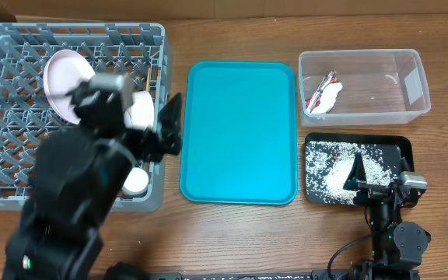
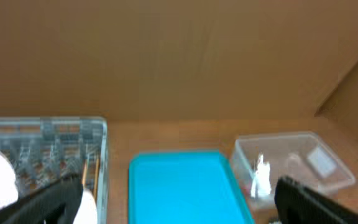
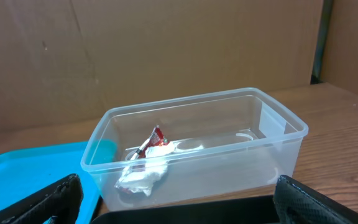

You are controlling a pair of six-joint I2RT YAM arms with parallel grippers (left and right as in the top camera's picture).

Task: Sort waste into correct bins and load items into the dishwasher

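The desk (image 1: 232, 233) is matt, grained wood. Left of the smooth teal plastic tray (image 1: 239, 132) stands a grey plastic rack (image 1: 6, 93); right of it, a clear glossy plastic tub (image 1: 360, 53) holds a crinkled wrapper (image 3: 154, 138) and crumpled paper tissue (image 3: 143, 175).

Left arm (image 1: 68, 202) is raised high, close to the overhead cam and blurred. It runs from the near-left edge toward far-middle. Left gripper (image 2: 179, 193) points far, roughly level, jaws spread wide; its fingers (image 2: 48, 202) sit in both lower corners of the wrist view. Right arm (image 1: 391, 233) is folded low at near right. Right gripper (image 3: 179, 196) points far, jaws also wide apart.
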